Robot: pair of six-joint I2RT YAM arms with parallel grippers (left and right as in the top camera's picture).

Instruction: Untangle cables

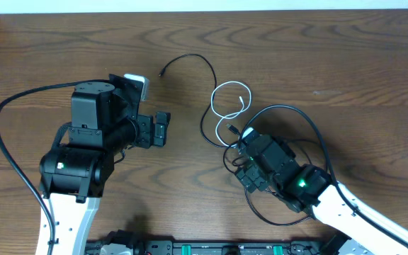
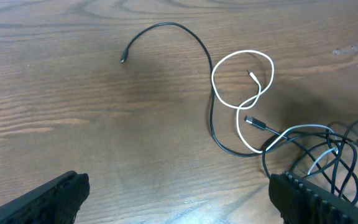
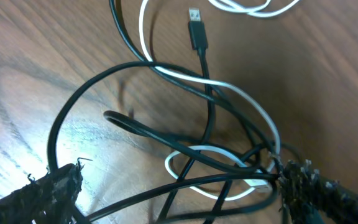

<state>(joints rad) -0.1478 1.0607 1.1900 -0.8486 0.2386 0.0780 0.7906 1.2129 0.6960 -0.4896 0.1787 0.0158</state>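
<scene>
Just under the spread right claw (image 3: 179, 186), cables (image 3: 199, 37).

The long black cable (image 2: 166, 24) is lying flat and mostly free. Its small plug end (image 2: 123, 60) sits off to the far left, and from there it arcs up and right, then runs down past the white cable (image 2: 242, 52). The white one makes 2 overlapping loops right against it, with its tiny plug tip lying inside a loop. Another black cable ends in a USB plug (image 3: 197, 36) just below those loops. Everything runs into a knot (image 3: 229, 162), where black loops cross over and under a white loop. Can't tell how many black cords are in there.
</scene>
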